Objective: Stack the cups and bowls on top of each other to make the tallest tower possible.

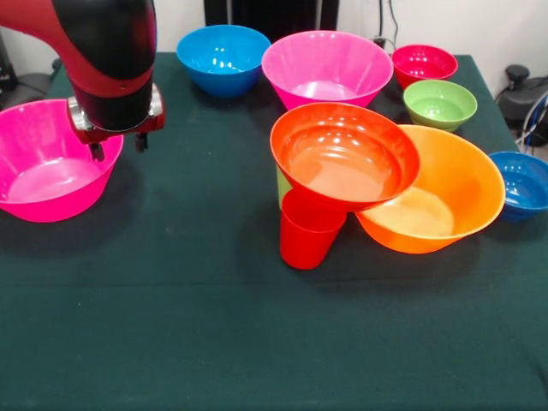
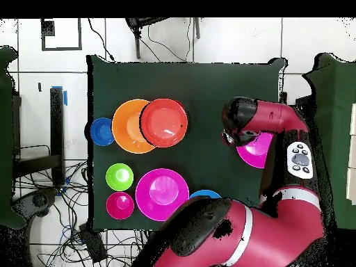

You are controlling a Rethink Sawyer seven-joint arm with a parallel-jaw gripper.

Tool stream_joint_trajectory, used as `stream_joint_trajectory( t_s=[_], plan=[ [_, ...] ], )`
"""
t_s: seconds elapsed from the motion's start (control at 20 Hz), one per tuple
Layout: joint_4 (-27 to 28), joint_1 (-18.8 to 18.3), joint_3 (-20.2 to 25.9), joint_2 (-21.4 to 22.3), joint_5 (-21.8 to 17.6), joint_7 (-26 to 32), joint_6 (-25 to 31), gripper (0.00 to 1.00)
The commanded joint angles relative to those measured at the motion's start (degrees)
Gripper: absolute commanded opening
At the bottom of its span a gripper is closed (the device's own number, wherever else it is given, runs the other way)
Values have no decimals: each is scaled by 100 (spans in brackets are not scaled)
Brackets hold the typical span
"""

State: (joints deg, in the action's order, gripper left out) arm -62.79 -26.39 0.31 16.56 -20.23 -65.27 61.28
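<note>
Red cup nearest camera, upright mid-table, red-orange bowl perched on it, tilted; lime cup just behind, mostly hidden. Left to right: pink bowl at left edge, gripper hovering at its far-right rim, holding nothing; fingers spread wide. Far row: blue bowl, second pink bowl, magenta bowl, green bowl. Orange bowl touching the perched bowl, dark blue bowl at right edge.

Step, my read: going for left pink bowl. Next: descend over rim, pinch wall, lift clear. Perched bowl looks tippy.
</note>
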Motion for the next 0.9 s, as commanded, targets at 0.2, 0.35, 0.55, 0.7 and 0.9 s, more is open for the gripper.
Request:
stream_joint_trajectory(
  t_s=[0.2, 0.35, 0.55, 0.7, 0.9],
  plan=[
    [181, 333, 114, -136, 37, -700, 306, 0],
    [211, 368, 76, -138, 9, -665, 331, 0],
    [197, 367, 58, -130, 58, -574, 323, 0],
    [150, 361, 32, -111, 87, -531, 277, 0],
    [159, 365, 6, -119, 100, -574, 198, 0]
  ],
)
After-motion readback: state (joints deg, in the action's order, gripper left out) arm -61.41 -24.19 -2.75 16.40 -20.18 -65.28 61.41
